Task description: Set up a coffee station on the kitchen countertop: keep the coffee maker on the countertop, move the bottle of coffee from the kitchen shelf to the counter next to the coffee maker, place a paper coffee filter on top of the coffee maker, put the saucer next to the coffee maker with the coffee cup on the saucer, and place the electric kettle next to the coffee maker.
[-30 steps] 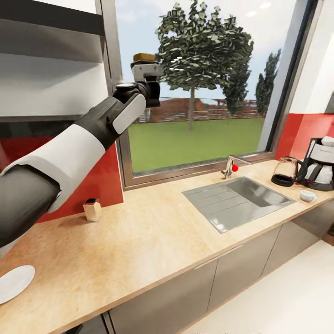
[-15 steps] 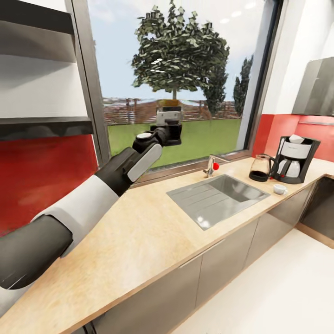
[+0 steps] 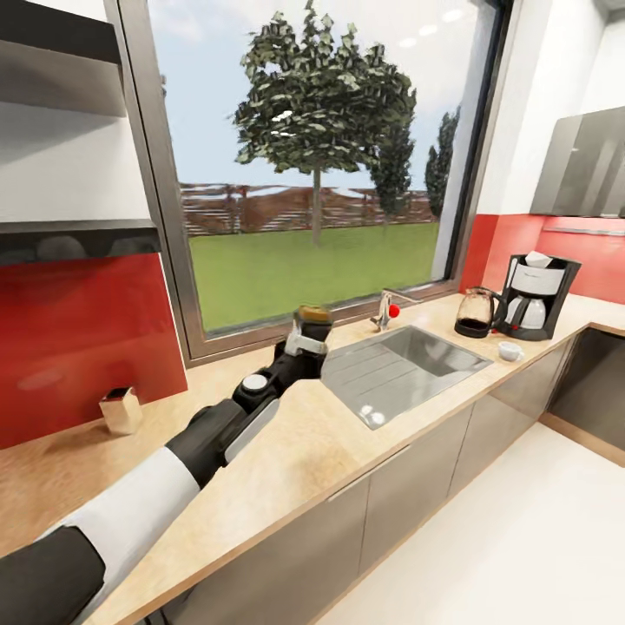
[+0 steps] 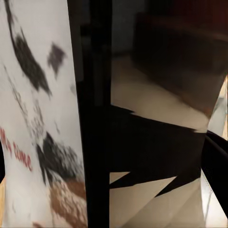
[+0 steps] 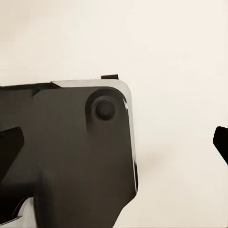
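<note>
Gripping the coffee bottle (image 3: 311, 325), the left gripper (image 3: 305, 343) holds it upright above the counter (image 3: 286, 451), brown cap on top, just left of the sink (image 3: 408, 369). Close up, the bottle's white label (image 4: 33, 118) presses against a dark finger (image 4: 97, 114). Far right along the counter stand the kettle (image 3: 474, 312), the coffee maker (image 3: 538, 295) topped with something white, and a cup (image 3: 509, 350). The right gripper is open.
</note>
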